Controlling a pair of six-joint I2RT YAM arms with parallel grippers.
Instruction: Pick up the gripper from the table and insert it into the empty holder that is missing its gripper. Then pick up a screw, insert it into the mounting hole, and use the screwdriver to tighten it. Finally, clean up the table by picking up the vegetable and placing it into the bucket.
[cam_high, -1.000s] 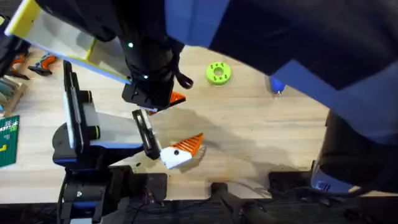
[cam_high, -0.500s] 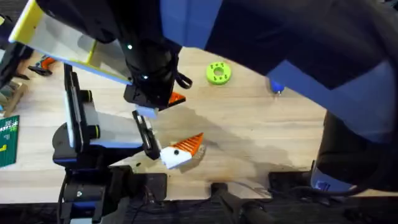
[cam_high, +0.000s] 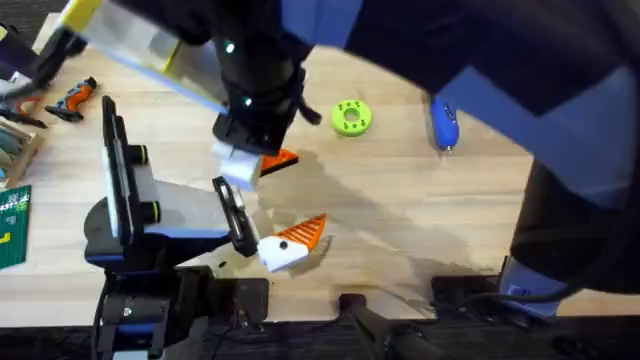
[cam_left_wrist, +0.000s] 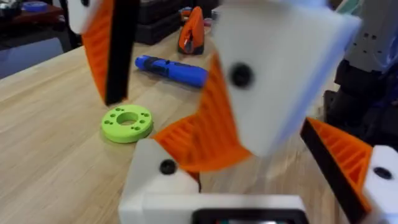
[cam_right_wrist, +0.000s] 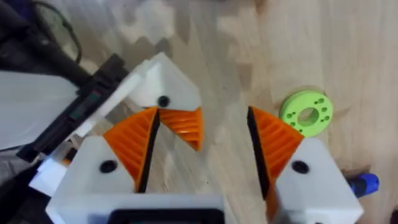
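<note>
My left gripper lies low near the table's front edge, turned on its side and open. One of its white mounts, the holder, carries the orange gripper wedge at its tip. My right gripper hangs just beyond it, open, its orange pads apart from the wedge on both sides. In the left wrist view the right arm's fingers loom close in front of the holder. The blue screwdriver lies right of the table's centre, toward the back. The screw, the vegetable and the bucket are out of view.
A lime-green disc with holes lies between the right gripper and the screwdriver. Tools and a green card crowd the left edge. The right arm crosses the upper half of the overhead view, dark and blurred. Bare wood lies right of the left gripper.
The right arm has shifted a little toward the far right, and more of the screwdriver shows. The left gripper and the orange wedge have not moved.
</note>
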